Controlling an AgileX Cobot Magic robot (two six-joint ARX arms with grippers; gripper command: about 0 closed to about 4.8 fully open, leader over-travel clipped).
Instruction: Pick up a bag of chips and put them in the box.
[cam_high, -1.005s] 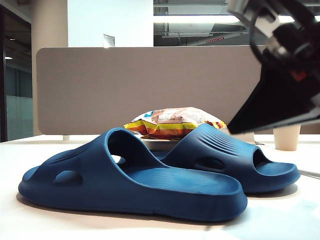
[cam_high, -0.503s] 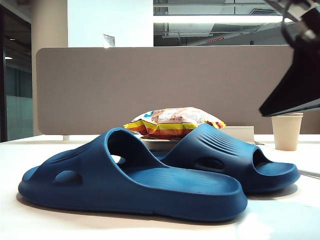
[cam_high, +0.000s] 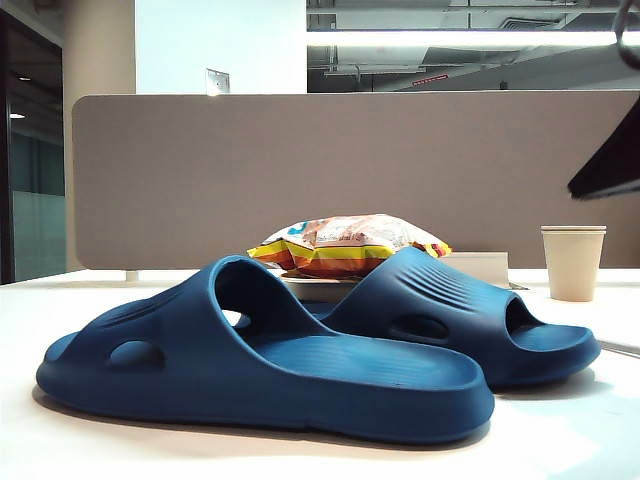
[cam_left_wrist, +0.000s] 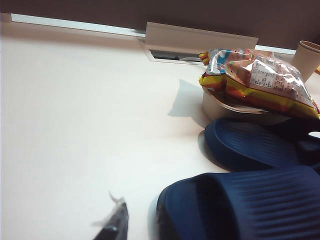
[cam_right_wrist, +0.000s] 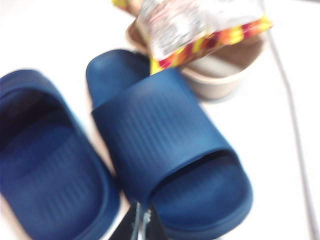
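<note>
Change: right arm (cam_high: 612, 168) has withdrawn up toward the right edge, uncovering the paper cup (cam_high: 573, 262).
Bag of chips (cam_high: 345, 243): lies on the box (cam_right_wrist: 225, 75), overhanging its rim, behind the far slipper (cam_high: 470, 320).
Near slipper (cam_high: 270, 360): left of the far one, on the white table (cam_left_wrist: 75, 125).
Right gripper (cam_right_wrist: 142, 226): above the far slipper, fingers pressed together, empty.
Left gripper (cam_left_wrist: 114, 226): low over the table, left of the slippers, closed, empty.
</note>
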